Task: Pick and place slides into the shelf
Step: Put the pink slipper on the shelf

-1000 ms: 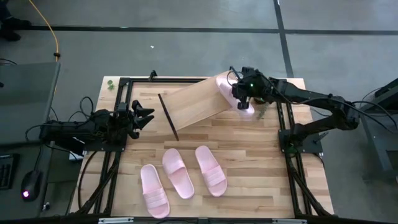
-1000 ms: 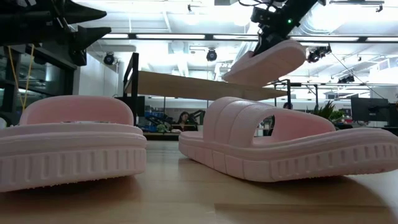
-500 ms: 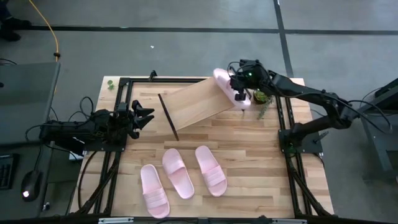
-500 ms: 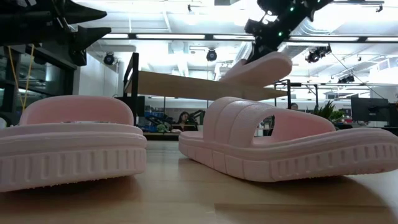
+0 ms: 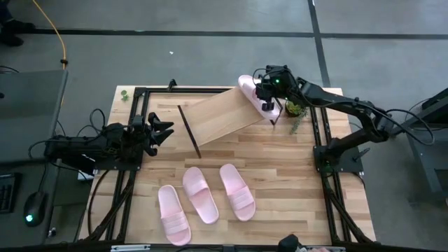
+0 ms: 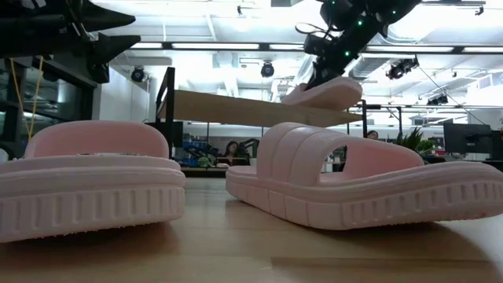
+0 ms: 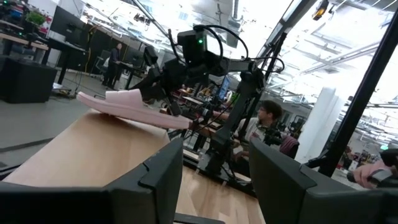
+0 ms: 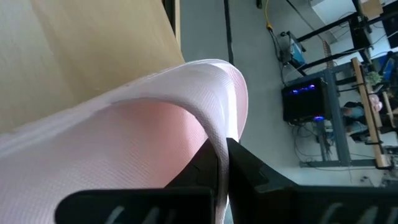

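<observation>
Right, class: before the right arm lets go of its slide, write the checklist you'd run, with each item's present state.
1. Right tool shut on the carried slide: ok.
2. Slide over the shelf end: ok.
3. Slide resting flat on the board: cannot tell; in the low view it appears tilted.
4. Left tool open, waiting at the table's left edge, away from the shelf: ok.
5. Three slides left on the table: ok.

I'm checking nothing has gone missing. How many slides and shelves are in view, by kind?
Pink slides on the tabletop: 3
Pink slide held at the shelf by the right hand: 1
Wooden shelf: 1
Total: 5
</observation>
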Robot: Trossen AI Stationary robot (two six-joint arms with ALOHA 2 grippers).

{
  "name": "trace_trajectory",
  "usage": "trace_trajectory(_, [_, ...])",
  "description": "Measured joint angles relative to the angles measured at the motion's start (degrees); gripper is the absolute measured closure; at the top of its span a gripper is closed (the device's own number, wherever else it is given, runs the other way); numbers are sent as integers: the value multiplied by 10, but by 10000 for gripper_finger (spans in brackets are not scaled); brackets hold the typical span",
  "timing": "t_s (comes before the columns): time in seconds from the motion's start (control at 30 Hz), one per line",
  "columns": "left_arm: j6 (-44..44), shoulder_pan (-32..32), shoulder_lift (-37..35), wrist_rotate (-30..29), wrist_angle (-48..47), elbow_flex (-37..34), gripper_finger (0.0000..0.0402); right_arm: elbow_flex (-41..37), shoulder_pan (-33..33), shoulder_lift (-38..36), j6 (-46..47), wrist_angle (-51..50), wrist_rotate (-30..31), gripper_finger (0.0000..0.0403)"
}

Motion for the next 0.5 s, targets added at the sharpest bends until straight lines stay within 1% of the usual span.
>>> trace_trajectory(0.1, [0, 0, 0, 0, 0, 0, 236, 0, 0, 0, -11, -3, 12, 403])
trace_trajectory(0.3, [0, 0, 0, 0, 0, 0, 236, 0, 0, 0, -12, -7, 15, 403])
trace_trajectory(0.5, [0, 0, 0, 0, -1, 0, 236, 0, 0, 0, -25, -10, 41, 403])
